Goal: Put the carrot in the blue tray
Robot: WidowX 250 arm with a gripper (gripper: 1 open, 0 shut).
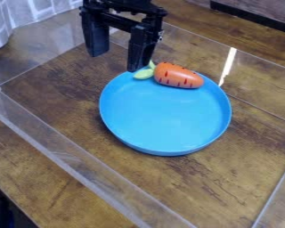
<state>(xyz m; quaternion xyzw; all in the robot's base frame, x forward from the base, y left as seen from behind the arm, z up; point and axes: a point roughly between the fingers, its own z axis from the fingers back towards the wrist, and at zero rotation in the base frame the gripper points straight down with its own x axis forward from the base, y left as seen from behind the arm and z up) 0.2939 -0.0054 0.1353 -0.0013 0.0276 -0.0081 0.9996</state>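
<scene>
Overhead, the gripper [118, 43] pointed downward, its fingers spread, one beside the carrot [178, 76] near the tray's [166, 116] rim, the other left of it.

I can't read any lettering, numbers or signs in my camera view. From twelve round to six o'clock, no label or brand is legible.

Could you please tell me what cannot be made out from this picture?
- Carrot: whether its underside touches the blue tray cannot be told from this one camera view.
- Robot arm: cut off by the top edge.
- Dark object at lower left: cut off by the left edge, so unidentifiable.
- Table: the part under the tray is hidden by it.
</scene>
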